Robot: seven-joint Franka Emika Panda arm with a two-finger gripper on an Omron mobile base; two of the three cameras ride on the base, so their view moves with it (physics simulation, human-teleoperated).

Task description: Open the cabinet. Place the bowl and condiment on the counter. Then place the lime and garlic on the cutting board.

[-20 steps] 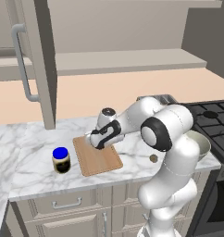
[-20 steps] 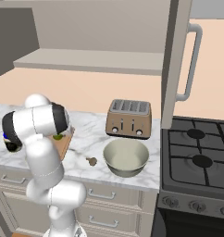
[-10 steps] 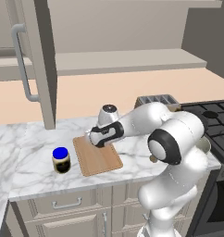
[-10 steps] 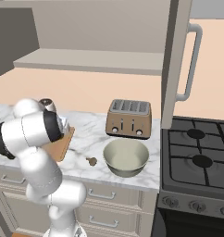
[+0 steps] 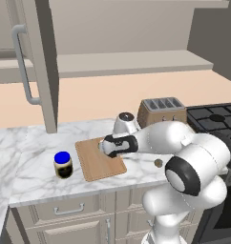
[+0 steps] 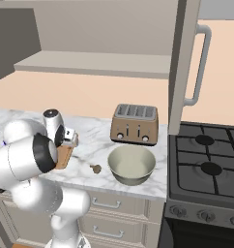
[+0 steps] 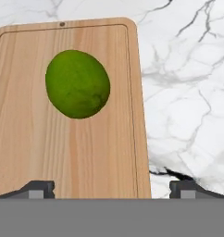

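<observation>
The lime lies loose on the wooden cutting board, a little way ahead of my gripper. The gripper is open, its fingertips set wide apart with nothing between them. From the left base view my gripper hovers over the board's far right corner. The condiment stands on the counter left of the board. The garlic rests on the marble between the board and the bowl. The cabinet door stands swung open.
A brown toaster stands behind the bowl near the wall. A black gas stove adjoins the counter's right end. The open cabinet door hangs above the stove's left edge. Drawer fronts run below the counter.
The arm's elbow has swung right and the hand has drawn back slightly above the board. The jaws have spread a little wider. The lime stays on the board.
</observation>
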